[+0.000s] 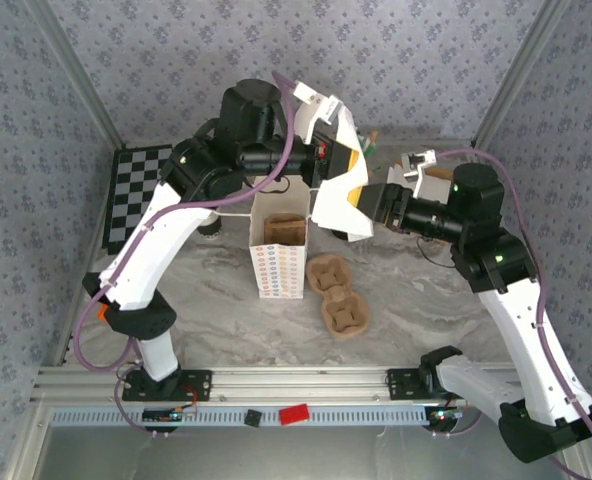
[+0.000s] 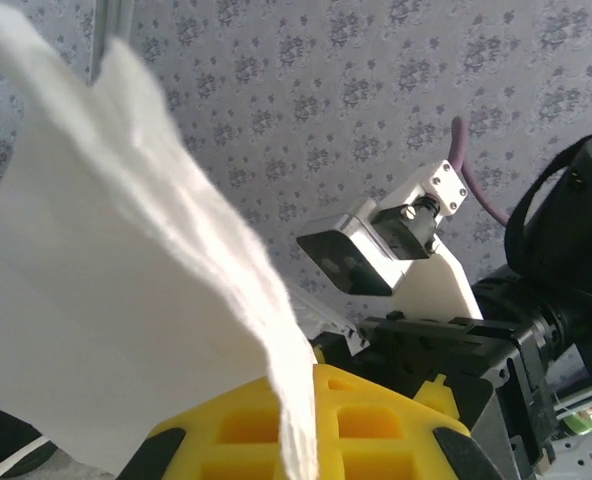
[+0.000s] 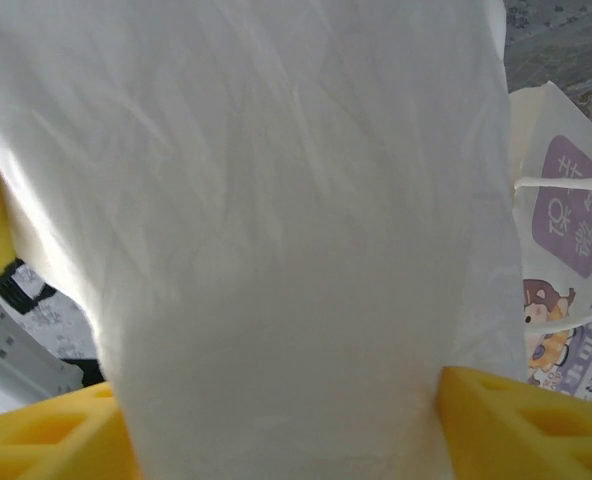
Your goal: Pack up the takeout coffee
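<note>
My left gripper (image 2: pixel 301 432) is raised behind the middle of the table, its yellow pads (image 2: pixel 376 425) pressed together on the edge of a white paper sheet (image 3: pixel 276 200). The sheet rises from that pinch and fans out to the left in my left wrist view, its free edge soft and fuzzy. My right gripper (image 3: pixel 276 435) has the same sheet draped across it. Its two yellow fingers (image 3: pixel 526 430) sit well apart at the bottom corners of the right wrist view with the crinkled paper spanning the gap, so those jaws are spread rather than clamped. From above, the sheet hangs between my two wrists, just right of the top of a standing dotted paper bag (image 1: pixel 279 268). The bag is upright and open near the centre of the marbled table (image 1: pixel 426 310), with a tan pulp insert (image 1: pixel 284 230) resting inside its mouth. Just right of the bag lies a brown pulp cup carrier (image 1: pixel 346 312) with two wells, flat on the tabletop. A checkerboard mat (image 1: pixel 136 190) lies at the far left, and a small red piece (image 1: pixel 294 413) sits on the front rail between my bases. In the right wrist view, a printed panel with white cord handles (image 3: pixel 566 230) shows just past the sheet's right edge. I cannot tell where the takeout coffee stands. A small dark round shape (image 1: pixel 208 228) is half hidden under my left forearm, left of the bag, too covered for me to name.
</note>
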